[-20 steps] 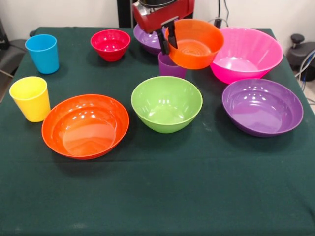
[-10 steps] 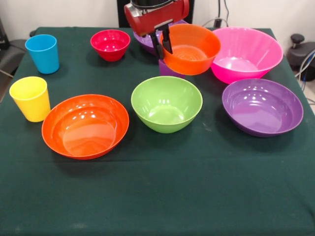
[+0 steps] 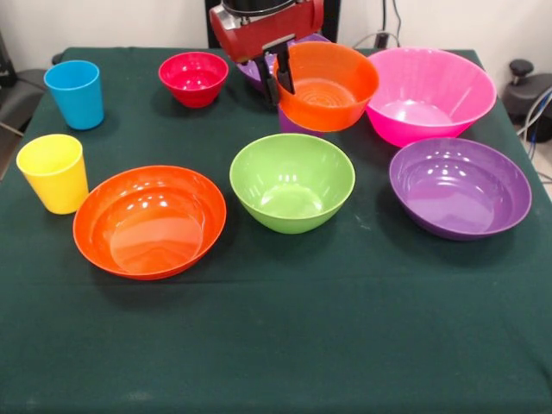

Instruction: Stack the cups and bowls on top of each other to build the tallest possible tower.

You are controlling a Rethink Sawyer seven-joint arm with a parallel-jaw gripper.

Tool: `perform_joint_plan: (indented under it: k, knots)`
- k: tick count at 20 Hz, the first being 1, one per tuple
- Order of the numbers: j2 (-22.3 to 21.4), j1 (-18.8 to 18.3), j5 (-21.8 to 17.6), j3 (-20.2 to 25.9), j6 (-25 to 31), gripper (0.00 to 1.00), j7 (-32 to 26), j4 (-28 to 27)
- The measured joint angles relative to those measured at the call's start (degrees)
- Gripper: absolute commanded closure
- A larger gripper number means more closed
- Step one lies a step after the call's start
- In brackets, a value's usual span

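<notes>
My gripper is shut on the left rim of the small orange bowl and holds it in the air, tilted, above the purple cup, which is mostly hidden behind it. The green bowl stands at the centre. The wide orange bowl is at the left, a purple bowl at the right, the pink bowl behind it. The red bowl is at the back. A second purple bowl shows behind the gripper. The blue cup and yellow cup stand at the left.
A dark green cloth covers the table. Black equipment sits off the right edge at the back.
The gripper has carried the small orange bowl slightly left and up, and the bowl now covers more of the purple cup.
</notes>
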Motion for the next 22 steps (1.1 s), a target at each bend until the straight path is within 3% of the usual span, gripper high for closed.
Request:
perform_joint_plan:
  k: [22]
  knots:
    - [-0.45, -2.52, -1.51, -0.36, 0.0, 1.0, -2.19, 0.84]
